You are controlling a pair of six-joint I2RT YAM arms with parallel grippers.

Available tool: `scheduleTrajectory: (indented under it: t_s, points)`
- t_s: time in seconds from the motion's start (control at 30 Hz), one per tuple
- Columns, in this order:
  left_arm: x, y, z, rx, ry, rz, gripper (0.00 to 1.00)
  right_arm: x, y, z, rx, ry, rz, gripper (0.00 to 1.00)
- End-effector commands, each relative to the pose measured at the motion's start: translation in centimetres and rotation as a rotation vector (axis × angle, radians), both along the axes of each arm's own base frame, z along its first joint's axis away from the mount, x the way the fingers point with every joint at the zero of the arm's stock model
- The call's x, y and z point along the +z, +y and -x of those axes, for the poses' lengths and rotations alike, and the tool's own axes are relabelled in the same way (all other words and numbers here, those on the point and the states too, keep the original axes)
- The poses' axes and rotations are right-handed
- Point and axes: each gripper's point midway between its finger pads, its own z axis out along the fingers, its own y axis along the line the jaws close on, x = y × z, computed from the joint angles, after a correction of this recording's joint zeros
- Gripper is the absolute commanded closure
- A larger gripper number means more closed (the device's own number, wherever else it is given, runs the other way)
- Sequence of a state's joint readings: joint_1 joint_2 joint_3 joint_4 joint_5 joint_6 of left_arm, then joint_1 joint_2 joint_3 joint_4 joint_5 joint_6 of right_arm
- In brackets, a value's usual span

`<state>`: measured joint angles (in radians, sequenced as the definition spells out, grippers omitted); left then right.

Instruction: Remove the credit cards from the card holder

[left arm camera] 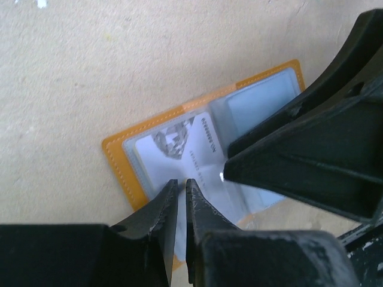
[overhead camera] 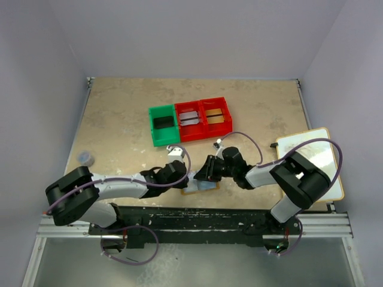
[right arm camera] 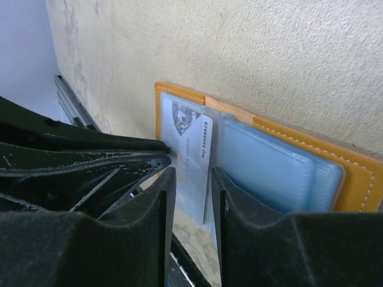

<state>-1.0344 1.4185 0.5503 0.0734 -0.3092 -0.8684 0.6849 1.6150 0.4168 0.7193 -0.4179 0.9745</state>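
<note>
The card holder (overhead camera: pixel 202 187) lies open on the table near the front edge, orange-tan with pale blue-grey pockets (right arm camera: pixel 269 167). A pale grey-white credit card (left arm camera: pixel 179 149) (right arm camera: pixel 192 143) with a grey emblem sticks partway out of one pocket. My left gripper (left arm camera: pixel 181 184) (overhead camera: pixel 187 179) is shut to a thin slit, its tips down on that card's near end, and nothing shows between them. My right gripper (right arm camera: pixel 191 179) (overhead camera: pixel 203 174) stands open just above the same card, one finger on either side of its long edge. The two grippers' tips almost touch.
A green bin (overhead camera: pixel 163 125) and two red bins (overhead camera: pixel 190 121) (overhead camera: pixel 216 116) stand in a row behind the grippers; the middle one holds a grey card. A white tan-edged board (overhead camera: pixel 317 156) lies at the right edge. A small pale object (overhead camera: pixel 87 158) sits far left.
</note>
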Motion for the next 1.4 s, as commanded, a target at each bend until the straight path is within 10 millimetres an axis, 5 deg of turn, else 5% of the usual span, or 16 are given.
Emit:
scheduleTrajectory:
  t_s: [0.0,0.17,0.57,0.9,1.37]
  points:
    - [-1.1,3.2,1.6,0.020,0.042,-0.074,0.90,-1.3,-1.2,-0.1,-0.036,0.022,0.090,0.66]
    - [0.6,2.5,1.3,0.001,0.023,-0.050,0.87,-1.3,-0.9,0.2,-0.022,0.026,0.058,0.66]
    - [-1.0,0.6,1.4,-0.050,0.063,-0.048,0.96,-0.3,0.3,0.5,0.026,-0.001,-0.033,0.71]
    - [-3.4,2.3,2.1,-0.027,0.092,-0.104,1.00,0.7,0.9,2.0,0.077,0.004,-0.157,1.00]
    - [-3.6,3.6,1.8,-0.005,0.074,-0.162,1.00,0.7,-2.7,0.8,-0.058,-0.014,-0.065,1.00]
